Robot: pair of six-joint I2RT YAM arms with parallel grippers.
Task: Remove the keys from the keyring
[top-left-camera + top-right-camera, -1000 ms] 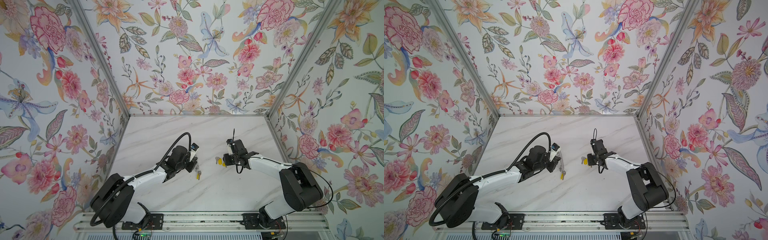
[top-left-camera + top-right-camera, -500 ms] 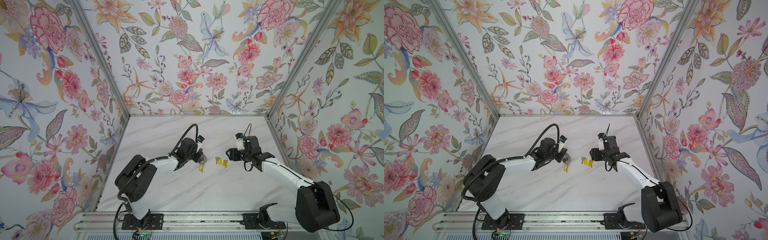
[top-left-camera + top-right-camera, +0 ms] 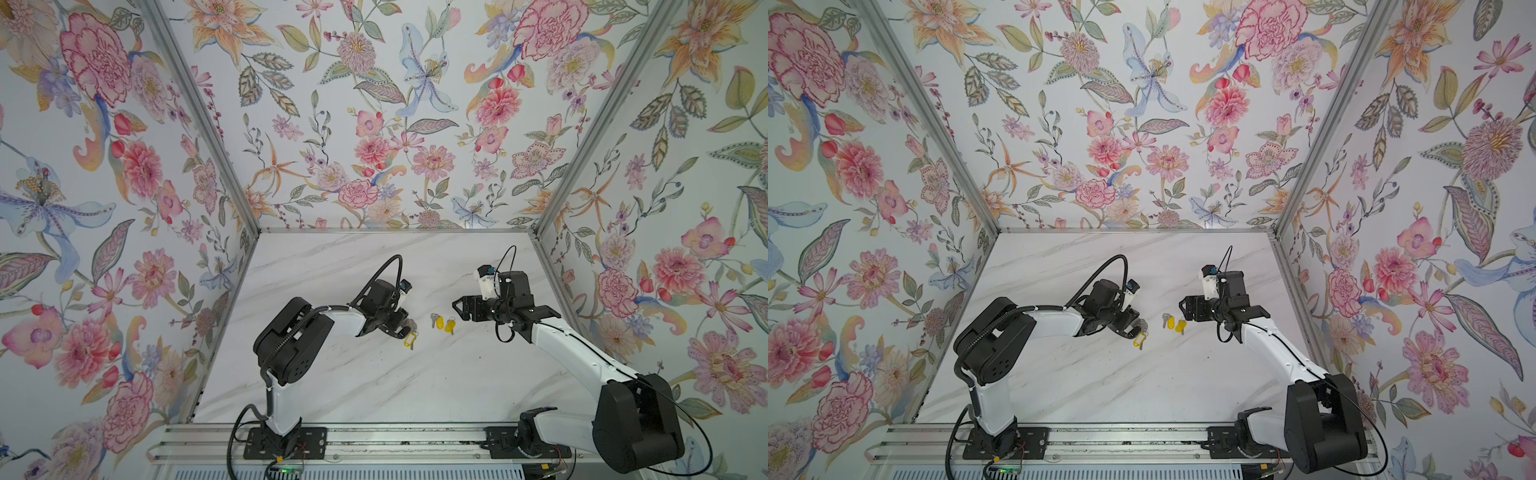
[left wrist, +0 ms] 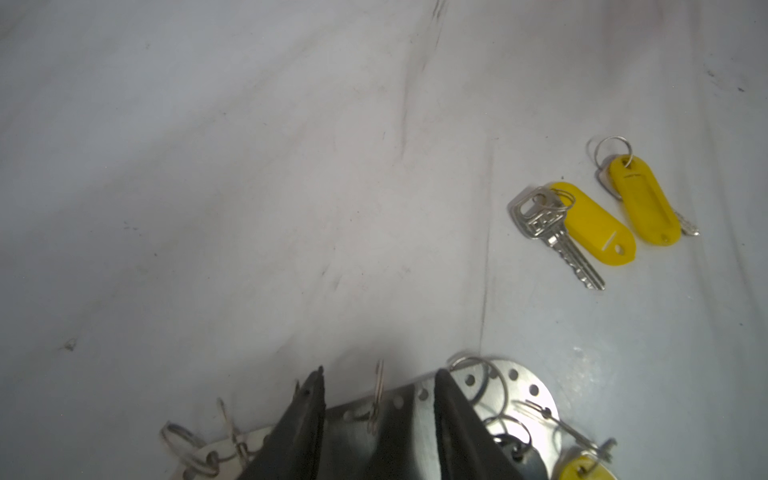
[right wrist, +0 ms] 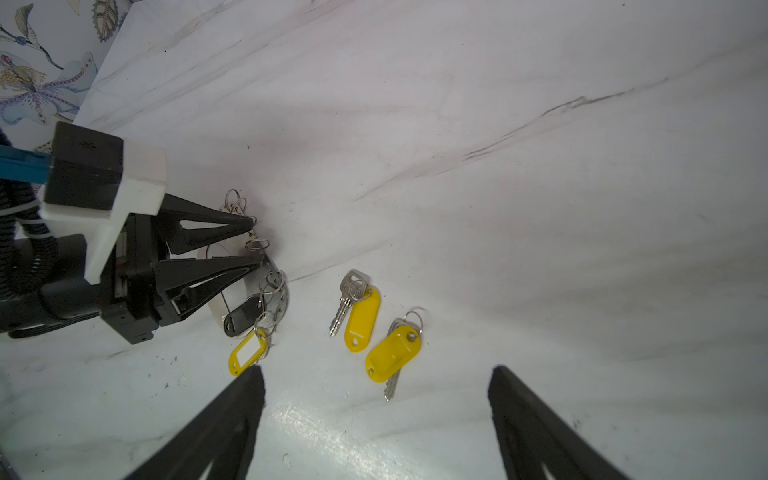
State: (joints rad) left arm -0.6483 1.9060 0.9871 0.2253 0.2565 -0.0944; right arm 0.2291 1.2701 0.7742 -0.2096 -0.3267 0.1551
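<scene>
While two keys [image 5: 362, 318] lie on open table [image 3: 374, 386] | left hand [image 4: 379, 372] parted over keyring [image 4: 519, 386] | right hand [image 5: 376, 370] wide, empty

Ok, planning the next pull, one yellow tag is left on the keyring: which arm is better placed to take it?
Right, probably: the right claw is open, empty and faces the tag, while the left claw straddles the keyring and could steady it.

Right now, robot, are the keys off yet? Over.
Left end effector open over the keyring. Right end effector open, empty. Two keys loose on the table; one yellow tag still hooked on. Nothing in the way.
</scene>
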